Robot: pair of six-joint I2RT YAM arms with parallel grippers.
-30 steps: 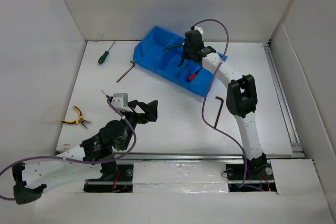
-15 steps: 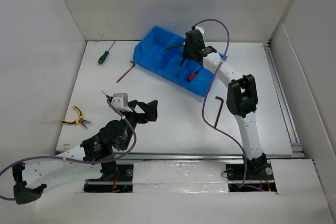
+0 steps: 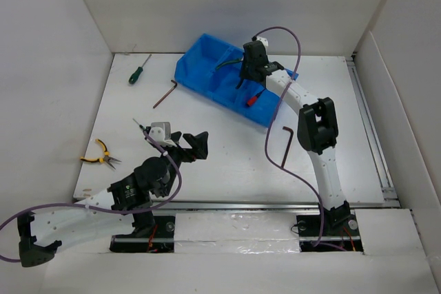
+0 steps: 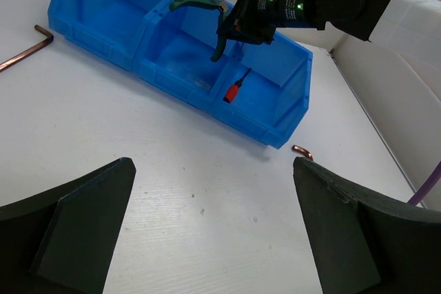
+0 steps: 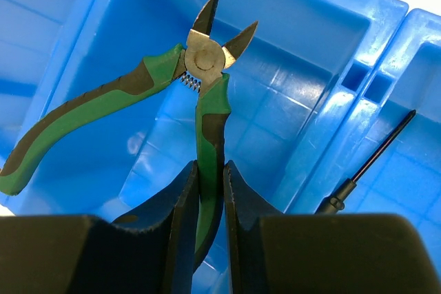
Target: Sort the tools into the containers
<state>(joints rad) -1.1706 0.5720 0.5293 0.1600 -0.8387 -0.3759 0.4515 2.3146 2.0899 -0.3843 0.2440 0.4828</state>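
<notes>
Right jaws pinch green pliers (image 5: 209, 111) over the bin (image 5: 310, 46), arm (image 3: 293, 96) outstretched; left jaws gape wide.

Screwdriver (image 3: 255, 97) in bin (image 3: 196, 67) right compartment; pliers (image 5: 203, 60) apparently over middle compartment; hex key (image 3: 164, 93) left of bin.

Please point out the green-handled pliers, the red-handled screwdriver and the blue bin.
green-handled pliers (image 5: 204, 58): right wrist view, on the pivot joint.
red-handled screwdriver (image 4: 234, 92): left wrist view, on the red handle.
blue bin (image 3: 187, 74): top external view, on its left end wall.
</notes>
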